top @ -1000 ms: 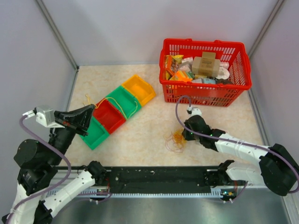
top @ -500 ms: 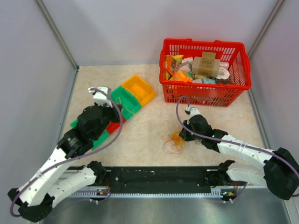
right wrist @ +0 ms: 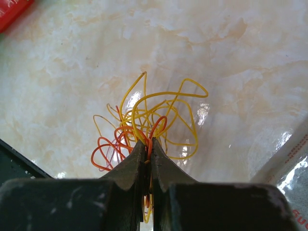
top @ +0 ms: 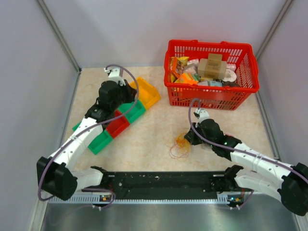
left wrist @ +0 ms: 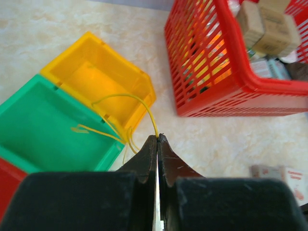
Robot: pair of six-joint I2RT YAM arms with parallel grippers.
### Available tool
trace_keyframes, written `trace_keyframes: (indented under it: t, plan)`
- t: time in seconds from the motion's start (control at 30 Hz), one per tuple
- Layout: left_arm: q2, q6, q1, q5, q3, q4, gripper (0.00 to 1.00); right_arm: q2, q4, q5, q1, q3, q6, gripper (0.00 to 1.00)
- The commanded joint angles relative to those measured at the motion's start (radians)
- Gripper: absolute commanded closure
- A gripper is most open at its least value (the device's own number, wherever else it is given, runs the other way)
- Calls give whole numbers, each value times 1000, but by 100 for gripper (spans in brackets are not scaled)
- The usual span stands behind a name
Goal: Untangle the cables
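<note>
The cables [top: 180, 144] are a small tangle of thin yellow, orange and reddish loops on the table. The right wrist view shows the tangle [right wrist: 154, 120] fanning out beyond my fingertips. My right gripper [top: 186, 139] [right wrist: 148, 142] is shut on several of its strands. My left gripper [top: 125, 94] [left wrist: 158, 136] reaches over the row of bins. It is shut on the end of one thin yellow cable [left wrist: 126, 98]. That cable arcs back over the yellow bin [left wrist: 96, 77] and the green bin [left wrist: 43, 120].
A row of bins runs diagonally at the left: green [top: 100, 140], red [top: 117, 124], green [top: 133, 109], yellow [top: 148, 92]. A red basket [top: 240, 96] full of packets stands at the back right. A plastic packet [right wrist: 293, 183] lies close to the right gripper.
My left arm has swung from the near left down and forward over the bins and now pinches the yellow cable. My right gripper has stayed shut on the tangle, shifting slightly.
</note>
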Motion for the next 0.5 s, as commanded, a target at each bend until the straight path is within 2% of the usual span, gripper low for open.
trace_keyframes:
  t: [0.0,0.2,0.33,0.47]
  plan:
    - [57,-58,41,176,124,195,100,-49,10,-13,-4,-8,14,100]
    - [103,-66,47,155,192,212,100,-54,9,-16,-7,-12,23,100]
    - [119,-84,69,161,170,276,100,-57,9,-19,-7,-12,26,100]
    - [185,-97,92,196,204,274,100,-63,7,-13,-7,-8,25,100]
